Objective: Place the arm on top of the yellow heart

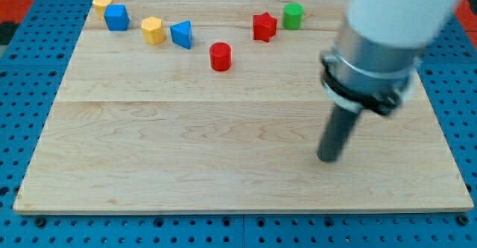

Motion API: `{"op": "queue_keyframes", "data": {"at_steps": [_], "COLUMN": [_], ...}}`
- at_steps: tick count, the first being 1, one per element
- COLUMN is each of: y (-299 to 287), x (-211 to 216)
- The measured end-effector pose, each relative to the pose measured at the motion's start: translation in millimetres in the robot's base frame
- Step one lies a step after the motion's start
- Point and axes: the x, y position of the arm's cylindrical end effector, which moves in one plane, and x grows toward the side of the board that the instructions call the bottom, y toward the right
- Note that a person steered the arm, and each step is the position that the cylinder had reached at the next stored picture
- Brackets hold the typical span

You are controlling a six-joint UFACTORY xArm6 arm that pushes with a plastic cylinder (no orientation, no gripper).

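Observation:
The yellow heart (pixel 102 4) lies at the view's top left corner of the wooden board (pixel 186 159), touching the blue cube (pixel 116 16) just right of it. My tip (pixel 327 159) rests on the board at the view's lower right, far from the heart and from every block. The rod hangs from the white and grey arm body (pixel 376 47) at the view's upper right.
Along the view's top edge sit a yellow pentagon-like block (pixel 153 30), a blue triangle (pixel 181 34), a red cylinder (pixel 220 56), a red star (pixel 264 27) and a green cylinder (pixel 293 15). A blue pegboard (pixel 22 91) surrounds the board.

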Motion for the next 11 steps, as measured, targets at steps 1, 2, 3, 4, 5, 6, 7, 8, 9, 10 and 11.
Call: {"op": "queue_keyframes", "data": {"at_steps": [1, 2, 3, 4, 5, 6, 7, 8, 9, 10, 11], "y": [-94.0, -191.0, -293.3, -378.2, -406.6, -406.2, -402.2, -402.2, -394.0, -378.8, -353.7], "x": [-47.8, -72.5, -95.3, -125.8, -146.1, -216.0, -302.9, -325.9, -327.9, -326.8, -327.0]}}
